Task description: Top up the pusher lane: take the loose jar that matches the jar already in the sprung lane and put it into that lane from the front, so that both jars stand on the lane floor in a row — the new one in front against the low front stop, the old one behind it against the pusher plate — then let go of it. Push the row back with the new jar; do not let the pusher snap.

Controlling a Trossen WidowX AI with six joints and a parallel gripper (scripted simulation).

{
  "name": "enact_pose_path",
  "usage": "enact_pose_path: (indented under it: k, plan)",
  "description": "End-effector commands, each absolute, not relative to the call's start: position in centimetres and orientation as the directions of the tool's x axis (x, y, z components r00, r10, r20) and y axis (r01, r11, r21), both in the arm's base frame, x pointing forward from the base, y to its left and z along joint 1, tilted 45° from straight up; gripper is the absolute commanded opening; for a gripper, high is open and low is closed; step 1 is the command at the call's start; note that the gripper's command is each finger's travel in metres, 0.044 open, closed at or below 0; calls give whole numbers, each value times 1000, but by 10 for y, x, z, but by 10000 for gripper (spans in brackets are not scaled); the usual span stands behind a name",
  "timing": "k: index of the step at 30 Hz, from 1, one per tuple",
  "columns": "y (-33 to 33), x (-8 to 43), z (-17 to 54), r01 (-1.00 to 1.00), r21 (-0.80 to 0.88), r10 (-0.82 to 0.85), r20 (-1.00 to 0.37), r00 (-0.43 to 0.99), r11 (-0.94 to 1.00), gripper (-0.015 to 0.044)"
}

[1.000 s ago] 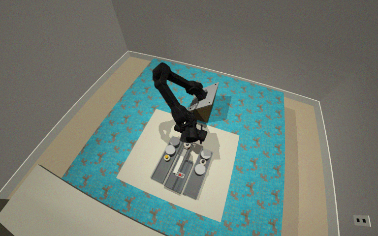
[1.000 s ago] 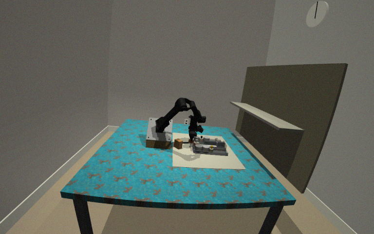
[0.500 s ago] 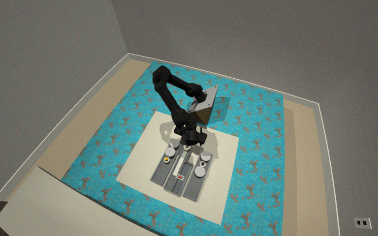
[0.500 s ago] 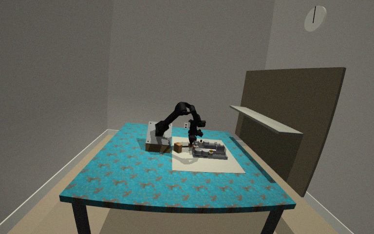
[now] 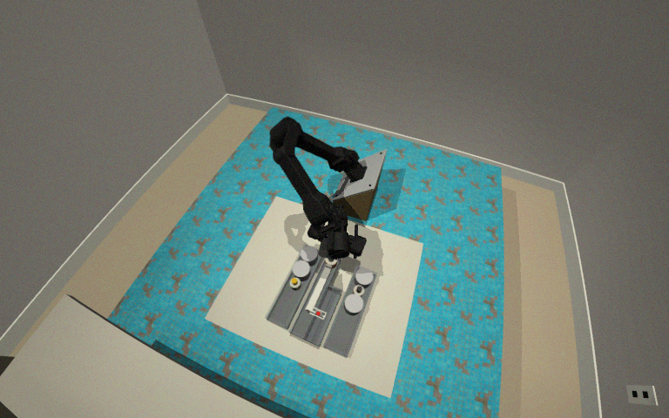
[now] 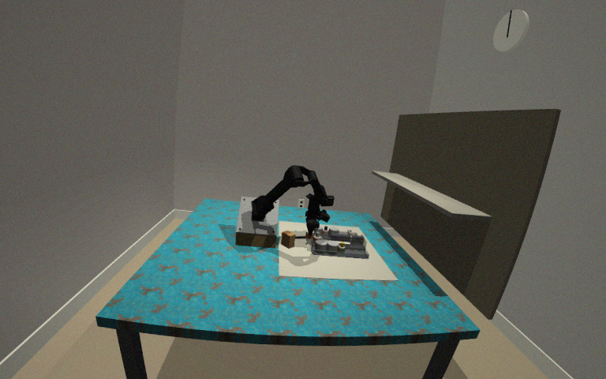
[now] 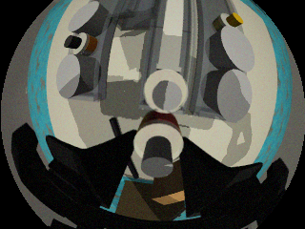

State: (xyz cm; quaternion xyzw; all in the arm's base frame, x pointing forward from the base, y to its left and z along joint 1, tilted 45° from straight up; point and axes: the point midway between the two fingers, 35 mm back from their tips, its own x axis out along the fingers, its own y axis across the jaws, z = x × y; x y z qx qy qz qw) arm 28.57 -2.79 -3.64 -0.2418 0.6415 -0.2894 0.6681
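Note:
My gripper [image 7: 159, 137] [image 6: 309, 235] is shut on an upright jar with a dark red body [image 7: 161, 119], white collar and dark grey cap. It holds the jar just in front of the middle unit [image 5: 307, 333] with the sprung lane. A jar in the lane [image 7: 166, 91] [image 5: 330, 262] shows a white collar and grey top at the front end. In the wrist view the held jar's body overlaps this jar's near edge; I cannot tell whether they touch. The held jar's base, the front stop and the pusher plate are hidden. In the top view the arm covers the fingertips.
One side tray [image 5: 282, 315] holds two grey cylinders and a yellow-capped jar [image 5: 294, 282] [image 7: 224, 22]. The other [image 5: 340, 340] holds two grey cylinders and a black-capped jar [image 5: 358, 290] [image 7: 85, 44]. A wooden block [image 6: 288, 238] and a thin black rod are near the gripper.

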Motion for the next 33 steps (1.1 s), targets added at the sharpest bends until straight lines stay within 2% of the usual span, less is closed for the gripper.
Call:
enact_pose_path:
  k: [1, 33]
  plan:
    - [-28, 289, -36, 76, -696, -698, -716, 14, 714, 0]
    - [-28, 300, -36, 76, -696, -698, -716, 15, 714, 0]
